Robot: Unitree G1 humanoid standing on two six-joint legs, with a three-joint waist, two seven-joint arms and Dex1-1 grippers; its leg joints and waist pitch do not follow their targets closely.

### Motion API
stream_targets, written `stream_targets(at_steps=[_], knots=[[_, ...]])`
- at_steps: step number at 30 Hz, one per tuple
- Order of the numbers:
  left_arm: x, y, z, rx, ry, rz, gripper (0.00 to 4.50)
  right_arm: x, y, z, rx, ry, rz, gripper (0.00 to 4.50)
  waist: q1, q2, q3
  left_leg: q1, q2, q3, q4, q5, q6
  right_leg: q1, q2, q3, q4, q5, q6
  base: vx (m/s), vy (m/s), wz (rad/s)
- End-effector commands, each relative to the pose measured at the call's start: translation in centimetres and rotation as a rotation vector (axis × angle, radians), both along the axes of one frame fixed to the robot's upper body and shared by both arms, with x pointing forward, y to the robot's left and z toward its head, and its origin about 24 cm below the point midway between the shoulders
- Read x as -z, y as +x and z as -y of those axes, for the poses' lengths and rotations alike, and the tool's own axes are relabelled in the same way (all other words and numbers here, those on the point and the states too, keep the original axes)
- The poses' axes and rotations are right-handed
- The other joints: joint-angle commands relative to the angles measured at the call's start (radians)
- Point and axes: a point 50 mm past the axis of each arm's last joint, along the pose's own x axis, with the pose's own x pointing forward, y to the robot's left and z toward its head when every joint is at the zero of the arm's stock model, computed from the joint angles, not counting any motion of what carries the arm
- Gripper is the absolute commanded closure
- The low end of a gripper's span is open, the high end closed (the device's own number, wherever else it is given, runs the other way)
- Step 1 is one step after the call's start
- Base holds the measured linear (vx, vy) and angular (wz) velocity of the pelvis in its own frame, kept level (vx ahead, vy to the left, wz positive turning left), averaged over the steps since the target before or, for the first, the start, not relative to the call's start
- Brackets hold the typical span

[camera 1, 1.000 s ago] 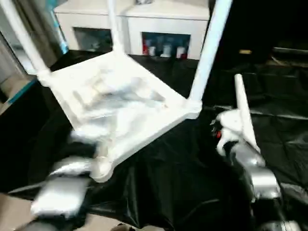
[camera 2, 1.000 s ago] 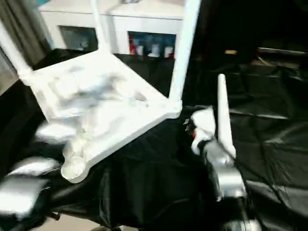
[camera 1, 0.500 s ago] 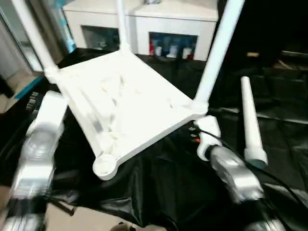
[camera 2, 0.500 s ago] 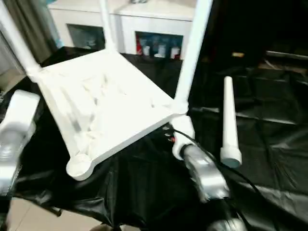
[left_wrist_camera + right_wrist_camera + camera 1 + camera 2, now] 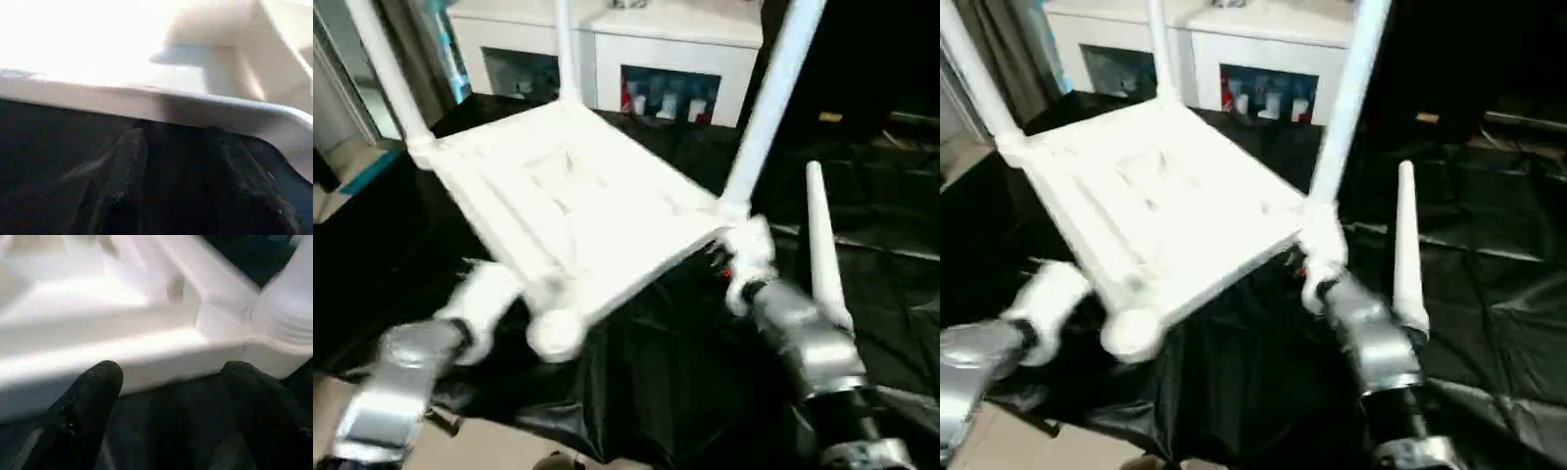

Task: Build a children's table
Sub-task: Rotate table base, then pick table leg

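Observation:
The white table top [image 5: 578,206] lies upside down on the black cloth, ribs facing up. Three legs stand in its sockets: one at the far left [image 5: 386,73], one at the back [image 5: 566,49], one at the right corner [image 5: 769,108]. The near corner socket [image 5: 553,333] holds nothing. A loose leg [image 5: 824,250] lies on the cloth to the right. My left gripper [image 5: 177,134] is open, its fingertips just under the top's near-left rim. My right gripper [image 5: 170,369] is open too, at the rim beside the right corner leg.
A white cabinet [image 5: 607,49] with glass-fronted shelves stands at the back. The black cloth [image 5: 656,382] covers the work surface and drops off at the near edge, where bare floor [image 5: 342,411] shows at the lower left.
My left arm has swung in from the left side to the top's near-left rim. My right gripper has moved forward to the right corner. The loose leg has stayed put.

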Motion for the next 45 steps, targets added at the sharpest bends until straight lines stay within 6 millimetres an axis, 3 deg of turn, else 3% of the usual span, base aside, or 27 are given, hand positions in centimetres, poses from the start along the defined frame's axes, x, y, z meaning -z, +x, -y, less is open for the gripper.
stream_targets(at_steps=[1,3,6,7,11,13,15,17,21,22,23,25,26,27,30,31,33,34,36,38,45], knots=[[0.1,0.4,1.3,0.057,-0.043,-0.007,2.44,-0.7,-0.1,1.1,0.049,-0.027,-0.006,0.76,-0.012,0.011,-0.053,0.029,0.059,-0.034,-0.09,-0.297,-0.028,0.031,-0.067,0.067,-0.087,-0.282,-0.127,0.0,0.0,0.0],[0.1,0.8,2.2,0.081,-0.068,0.004,2.44,-1.4,-0.4,2.1,0.088,-0.076,-0.026,0.76,-0.013,0.008,-0.058,0.033,0.058,-0.034,-0.088,-0.291,-0.042,0.031,-0.066,0.07,-0.084,-0.268,-0.121,0.0,0.0,0.0],[0.0,1.5,4.2,0.121,-0.125,0.038,2.44,-3.2,-0.6,4.0,0.13,-0.074,-0.053,0.76,-0.019,0.003,-0.059,0.026,0.057,-0.034,-0.085,-0.261,-0.032,0.039,-0.067,0.074,-0.082,-0.251,-0.12,0.0,0.0,0.0],[-0.1,1.7,4.8,0.141,-0.14,0.052,2.44,-3.7,-0.6,4.6,0.155,-0.069,-0.065,0.76,-0.018,-0.002,-0.061,0.03,0.057,-0.032,-0.082,-0.248,-0.024,0.036,-0.067,0.076,-0.083,-0.247,-0.119,0.0,0.0,0.0],[-0.3,2.2,6.3,0.181,-0.184,0.071,2.44,-5.3,-0.4,6.4,0.237,-0.059,-0.071,0.76,-0.02,-0.003,-0.063,0.024,0.054,-0.03,-0.077,-0.206,-0.01,0.039,-0.065,0.078,-0.079,-0.225,-0.133,0.0,0.0,0.0],[-0.5,2.5,6.9,0.204,-0.195,0.085,2.4,-6.0,-0.2,7.3,0.283,-0.062,-0.078,0.47,-0.022,-0.004,-0.063,0.023,0.051,-0.029,-0.074,-0.194,-0.005,0.04,-0.064,0.078,-0.08,-0.227,-0.135,0.0,0.0,0.0],[-0.9,3.0,8.1,0.254,-0.221,0.112,2.4,-7.0,0.0,8.9,0.372,-0.049,-0.103,0.47,-0.022,0.003,-0.067,0.028,0.05,-0.029,-0.069,-0.179,-0.007,0.041,-0.063,0.078,-0.078,-0.214,-0.137,0.0,0.0,0.0],[-1.2,3.1,8.4,0.277,-0.227,0.12,2.4,-7.1,-0.1,9.2,0.393,-0.043,-0.125,0.19,-0.023,0.0,-0.067,0.025,0.05,-0.028,-0.069,-0.169,-0.003,0.043,-0.063,0.077,-0.077,-0.201,-0.142,0.0,0.0,0.0],[-2.8,3.1,8.3,0.338,-0.273,0.146,2.4,-6.9,0.0,10.3,0.448,-0.01,-0.243,0.06,-0.025,0.0,-0.069,0.023,0.049,-0.026,-0.065,-0.137,0.005,0.046,-0.061,0.076,-0.07,-0.155,-0.166,0.0,0.0,0.0],[-2.8,3.1,8.3,0.338,-0.273,0.146,2.4,-6.9,0.0,10.3,0.448,-0.01,-0.243,0.06,-0.026,-0.015,-0.069,0.024,0.049,-0.025,-0.066,-0.132,0.008,0.047,-0.061,0.076,-0.071,-0.158,-0.167,0.0,0.0,0.0],[-3.7,2.9,8.4,0.385,-0.304,0.141,2.4,-6.5,0.2,10.7,0.47,-0.011,-0.291,0.06,-0.025,-0.018,-0.067,0.025,0.052,-0.024,-0.065,-0.128,0.011,0.046,-0.065,0.075,-0.072,-0.175,-0.177,0.0,0.0,0.0],[-4.0,2.9,8.4,0.401,-0.314,0.139,2.4,-6.4,0.2,10.8,0.477,-0.013,-0.306,0.06,-0.024,-0.011,-0.066,0.025,0.051,-0.024,-0.064,-0.129,0.007,0.044,-0.066,0.076,-0.071,-0.195,-0.183,0.0,0.0,0.0],[-4.6,2.6,8.5,0.446,-0.337,0.126,2.4,-6.1,0.4,11.0,0.484,-0.001,-0.338,0.06,-0.023,-0.019,-0.066,0.026,0.05,-0.023,-0.063,-0.13,0.005,0.046,-0.068,0.076,-0.067,-0.203,-0.181,0.0,0.0,0.0],[-4.6,2.6,8.5,0.446,-0.337,0.126,2.4,-6.1,0.4,11.0,0.484,-0.001,-0.338,0.06,-0.022,-0.015,-0.066,0.025,0.05,-0.024,-0.064,-0.129,0.006,0.045,-0.067,0.075,-0.069,-0.212,-0.179,0.0,0.0,0.0],[-6.3,1.7,8.6,0.562,-0.363,0.095,2.4,-4.1,0.9,10.9,0.455,0.022,-0.474,0.06,-0.022,-0.021,-0.065,0.027,0.05,-0.022,-0.062,-0.135,-0.002,0.042,-0.068,0.075,-0.069,-0.235,-0.179,0.0,0.0,0.0],[-6.7,1.5,8.7,0.591,-0.367,0.091,2.4,-3.3,1.0,10.9,0.455,0.024,-0.512,0.06,-0.023,-0.029,-0.064,0.026,0.049,-0.02,-0.061,-0.13,-0.002,0.044,-0.068,0.075,-0.068,-0.229,-0.183,0.0,0.0,0.0],[-7.3,1.3,8.9,0.626,-0.368,0.093,2.4,-2.5,1.1,11.0,0.472,0.042,-0.547,0.06,-0.021,-0.026,-0.064,0.025,0.049,-0.02,-0.06,-0.121,-0.003,0.045,-0.068,0.076,-0.065,-0.219,-0.182,0.0,0.0,0.0],[-7.4,1.3,9.0,0.633,-0.369,0.094,2.4,-2.3,1.1,11.0,0.475,0.046,-0.551,0.23,-0.021,-0.034,-0.065,0.024,0.049,-0.019,-0.06,-0.11,0.001,0.046,-0.068,0.076,-0.063,-0.215,-0.181,0.0,0.0,0.0],[-7.9,1.1,9.1,0.662,-0.368,0.092,2.4,-1.8,1.2,11.2,0.485,0.041,-0.579,0.4,-0.019,-0.03,-0.067,0.024,0.05,-0.018,-0.058,-0.095,-0.001,0.046,-0.068,0.076,-0.06,-0.195,-0.185,0.0,0.0,0.0],[-8.2,1.0,9.2,0.672,-0.365,0.091,2.4,-1.5,1.3,11.3,0.483,0.032,-0.595,0.53,-0.018,-0.034,-0.067,0.025,0.049,-0.017,-0.058,-0.087,0.001,0.046,-0.064,0.075,-0.057,-0.173,-0.186,0.0,0.0,0.0],[-9.0,0.9,9.2,0.696,-0.348,0.109,2.4,-1.1,1.5,11.7,0.468,0.018,-0.626,1.22,-0.018,-0.034,-0.067,0.025,0.049,-0.017,-0.057,-0.105,-0.01,0.048,-0.064,0.076,-0.059,-0.191,-0.183,0.0,0.0,0.0]])
